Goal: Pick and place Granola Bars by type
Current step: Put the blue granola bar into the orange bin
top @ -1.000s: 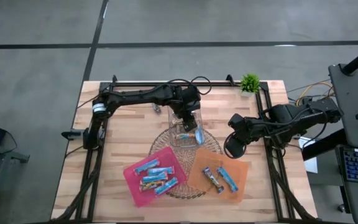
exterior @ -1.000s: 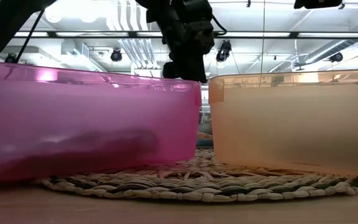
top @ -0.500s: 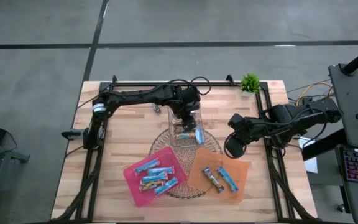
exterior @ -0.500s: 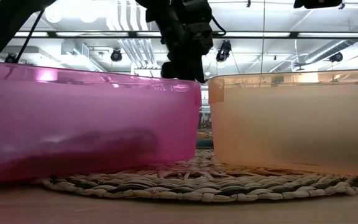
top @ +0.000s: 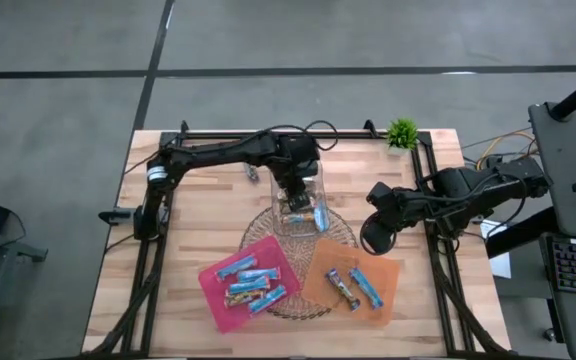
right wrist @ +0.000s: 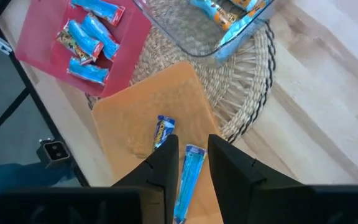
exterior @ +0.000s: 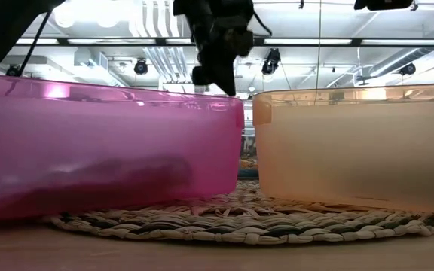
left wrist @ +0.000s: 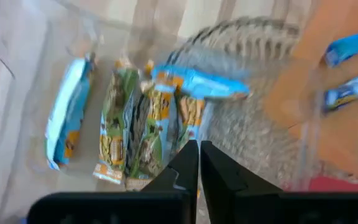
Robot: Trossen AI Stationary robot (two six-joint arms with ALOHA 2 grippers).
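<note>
Several granola bars (left wrist: 135, 124), green-tan and light blue, lie in the clear plastic box (top: 323, 190) on the woven mat (top: 264, 225). My left gripper (left wrist: 199, 165) hangs shut just above them, pointing steeply down, with nothing between its fingers; in the high view my left gripper (top: 296, 200) is over the box. Several bars (top: 251, 285) lie in the pink tray (top: 216, 295). Two bars (right wrist: 188, 174) lie in the orange tray (top: 318, 280). My right gripper (right wrist: 192, 158) waits open, high above the orange tray at the mat's right side.
Both trays stand side by side on the near half of the mat, pink tray (exterior: 104, 143) left and orange tray (exterior: 353, 143) right. A small green plant (top: 402, 132) stands at the far right corner. Black frame rails run along the table's edges.
My left gripper has tipped a little over the clear box, its fingertips now slightly higher above the bars. My right arm has kept still.
</note>
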